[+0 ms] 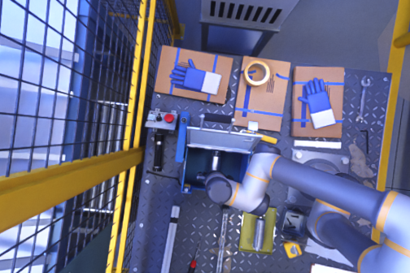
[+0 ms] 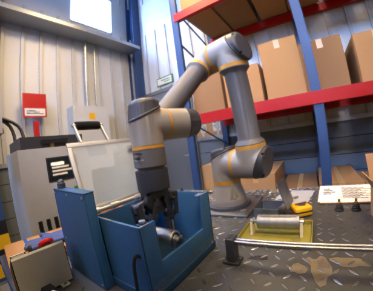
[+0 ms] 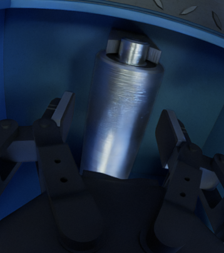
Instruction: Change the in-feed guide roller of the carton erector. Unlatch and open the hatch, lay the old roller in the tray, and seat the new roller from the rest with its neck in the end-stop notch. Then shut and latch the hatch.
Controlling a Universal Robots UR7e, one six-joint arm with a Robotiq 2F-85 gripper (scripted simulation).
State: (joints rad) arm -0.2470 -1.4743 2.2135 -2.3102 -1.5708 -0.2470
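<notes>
The blue carton-erector housing (image 2: 155, 238) stands on the left of the bench with its grey hatch (image 2: 102, 170) swung up and open. A steel roller (image 3: 123, 112) lies inside the housing, its neck (image 3: 133, 51) in the notch of the far end stop, and my gripper (image 3: 117, 125) hangs open right over its near half, holding nothing. In the second side camera the gripper (image 2: 155, 208) sits just above the roller (image 2: 168, 236). Another steel roller (image 2: 277, 221) lies in the yellow tray (image 2: 276, 231) to the right of the housing.
The arm's base (image 2: 233, 188) stands behind the tray. A long steel bar (image 2: 305, 245) lies across the bench in front of the tray, ending in a black block (image 2: 232, 250). Cartons with gloves (image 1: 194, 79) and tape (image 1: 257, 73) lie beyond the housing. A yellow mesh fence (image 1: 67, 134) borders the left.
</notes>
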